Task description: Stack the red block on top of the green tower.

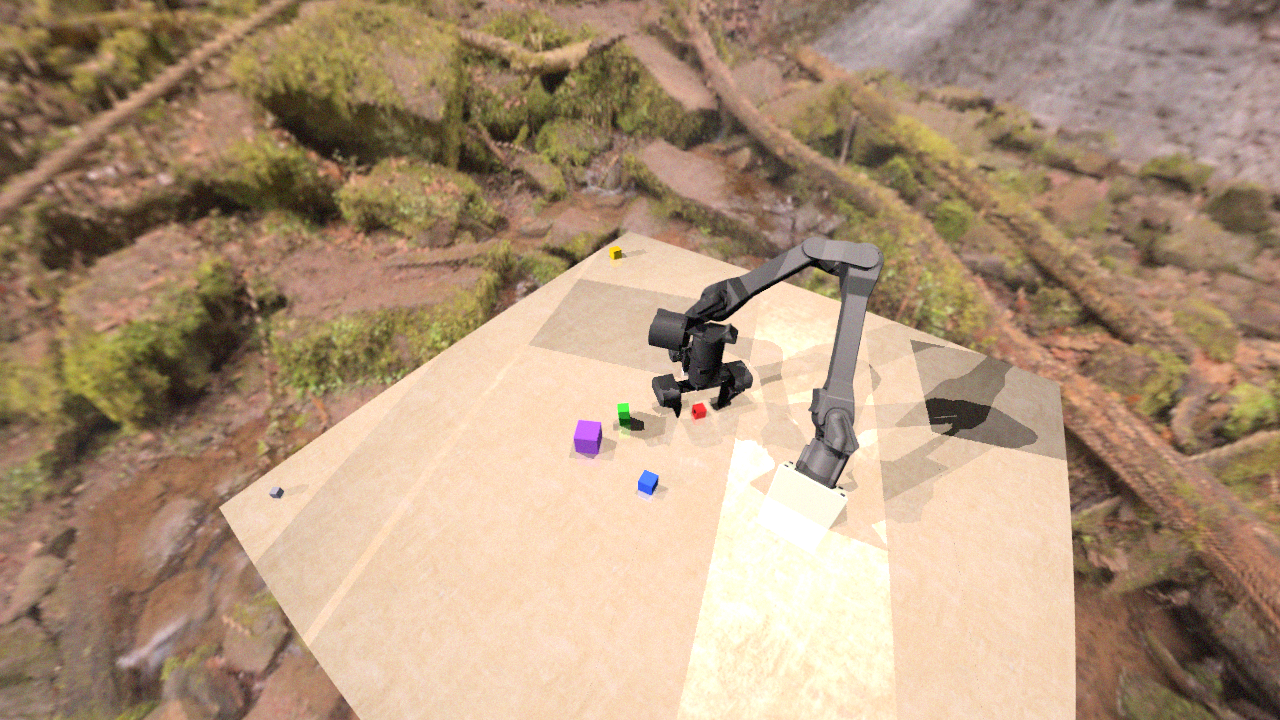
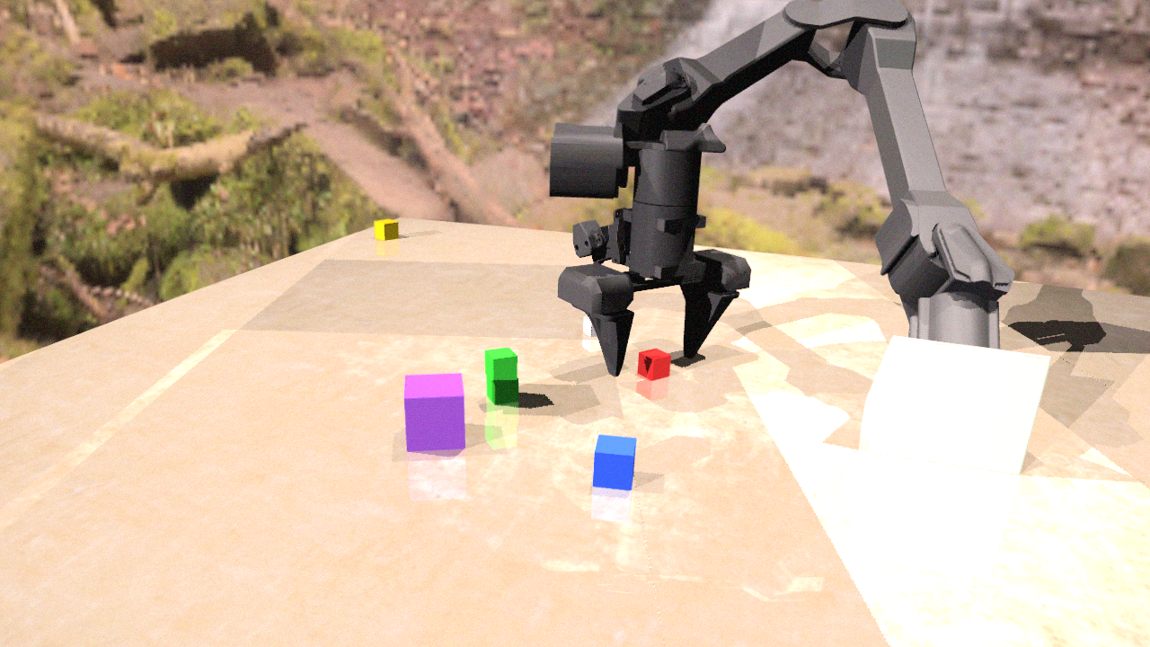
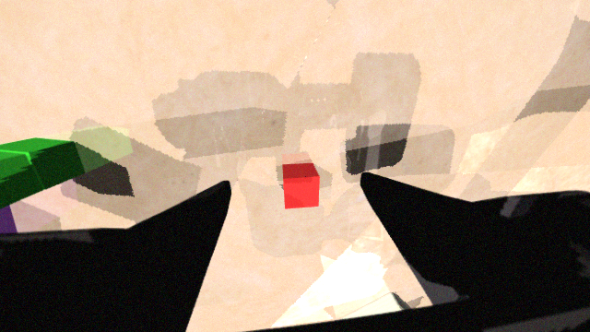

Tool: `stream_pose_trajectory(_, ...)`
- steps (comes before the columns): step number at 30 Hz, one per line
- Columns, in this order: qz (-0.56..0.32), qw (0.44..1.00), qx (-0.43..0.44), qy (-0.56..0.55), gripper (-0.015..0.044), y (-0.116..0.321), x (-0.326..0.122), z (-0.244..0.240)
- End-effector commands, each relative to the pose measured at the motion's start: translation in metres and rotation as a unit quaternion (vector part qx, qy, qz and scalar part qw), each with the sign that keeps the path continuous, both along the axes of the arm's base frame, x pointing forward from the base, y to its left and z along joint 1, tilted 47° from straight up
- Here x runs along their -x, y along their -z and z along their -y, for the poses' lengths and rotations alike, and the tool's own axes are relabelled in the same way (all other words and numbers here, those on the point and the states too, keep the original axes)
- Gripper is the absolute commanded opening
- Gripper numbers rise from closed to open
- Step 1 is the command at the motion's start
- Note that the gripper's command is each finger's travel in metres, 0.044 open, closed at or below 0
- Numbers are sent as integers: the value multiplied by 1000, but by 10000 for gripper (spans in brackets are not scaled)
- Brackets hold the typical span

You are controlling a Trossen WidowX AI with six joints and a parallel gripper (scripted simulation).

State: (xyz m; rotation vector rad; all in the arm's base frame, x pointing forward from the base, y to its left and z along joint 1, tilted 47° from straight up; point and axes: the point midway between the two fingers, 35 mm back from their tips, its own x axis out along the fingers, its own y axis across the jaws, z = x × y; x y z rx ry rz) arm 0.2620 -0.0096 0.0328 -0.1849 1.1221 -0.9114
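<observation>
I have the fingers [image 2: 652,363] spread wide and holding nothing, straddling the red block [image 2: 653,363] at frame centre on the table [image 2: 241,515]; it looks small, rigid, light, so I'd pinch its two flat opposite sides.

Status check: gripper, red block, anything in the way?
Gripper open, low, straddling red block. Block on table, ungrasped. Green tower upright, apart. Nothing between.

Place: outdoor forest ravine | Evidence: mossy rocks [image 1: 358,80], fallen logs [image 1: 1118,295], tan tabletop [image 1: 537,582]
</observation>
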Motion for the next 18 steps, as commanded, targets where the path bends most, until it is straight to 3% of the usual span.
stream_pose_trajectory(1, -2, 1000, 3, -2, 440, 1, 1, 1)
stream_pose_trajectory(7, -2, 1000, 3, -2, 440, 0, 1, 1)
stream_pose_trajectory(18, -2, 1000, 3, -2, 151, 0, 1, 1)
